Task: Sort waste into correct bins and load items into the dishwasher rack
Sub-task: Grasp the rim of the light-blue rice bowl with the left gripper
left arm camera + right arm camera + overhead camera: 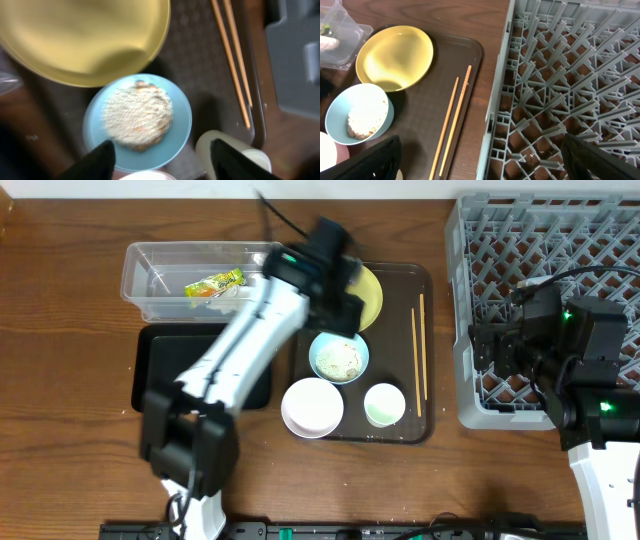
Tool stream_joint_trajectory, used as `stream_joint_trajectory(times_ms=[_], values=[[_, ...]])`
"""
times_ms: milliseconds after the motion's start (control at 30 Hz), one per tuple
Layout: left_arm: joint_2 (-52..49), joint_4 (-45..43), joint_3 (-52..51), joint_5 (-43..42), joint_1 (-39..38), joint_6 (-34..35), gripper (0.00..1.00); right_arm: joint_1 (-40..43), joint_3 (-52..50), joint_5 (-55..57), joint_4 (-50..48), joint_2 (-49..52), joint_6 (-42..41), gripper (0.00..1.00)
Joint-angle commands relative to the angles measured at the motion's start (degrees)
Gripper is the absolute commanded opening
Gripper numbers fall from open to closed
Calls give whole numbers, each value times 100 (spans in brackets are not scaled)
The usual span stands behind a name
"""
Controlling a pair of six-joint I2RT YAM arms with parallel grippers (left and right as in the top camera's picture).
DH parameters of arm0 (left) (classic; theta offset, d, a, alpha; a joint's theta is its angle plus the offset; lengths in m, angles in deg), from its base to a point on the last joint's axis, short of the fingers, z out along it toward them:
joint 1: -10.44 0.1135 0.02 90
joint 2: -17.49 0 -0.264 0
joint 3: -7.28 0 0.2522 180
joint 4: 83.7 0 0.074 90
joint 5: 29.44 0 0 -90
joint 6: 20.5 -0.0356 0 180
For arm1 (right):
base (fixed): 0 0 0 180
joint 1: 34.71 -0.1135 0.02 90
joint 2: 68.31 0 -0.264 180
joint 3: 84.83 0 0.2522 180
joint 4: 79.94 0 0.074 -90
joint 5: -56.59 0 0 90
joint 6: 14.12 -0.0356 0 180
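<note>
The snack wrapper (215,284) lies in the clear tub (150,260). The black tray (160,375) sits in front of the tub. On the brown serving tray stand the yellow plate (372,298), the light blue bowl (339,358) holding rice (137,117), the white bowl (312,407), the small cup (384,404) and the chopsticks (418,350). My left gripper (162,160) is open and empty, above the blue bowl (180,135) and just below the plate (85,40). My right gripper (480,165) is open and empty over the left edge of the grey rack (570,75).
The brown serving tray (425,430) lies between the bins and the rack (550,240). My left arm (240,350) crosses over the black tray and the tub's right end. The chopsticks (452,120) lie close to the serving tray's right rim.
</note>
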Motion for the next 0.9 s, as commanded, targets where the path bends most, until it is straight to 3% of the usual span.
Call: stream_joint_trajectory(times_ms=[0,167,367,567,867], values=[[-214,-221,-136,745,-354,962,58,-24,116,-70,31,7,-52,99],[-603,-444,-136,979,-691,1167,47,-22,116,-72,96,7,-111,99],[-1043,-509,-136,1080,-763,1499,41,-22,116,-70,223,7,-111,98],[-1274,-566,-140,1078,-780,1563,26,-22,116,-70,249,7,-111,98],[-1285,-669,-142,1082,-960,1556,12,-22,116,-68,249,7,-109,98]])
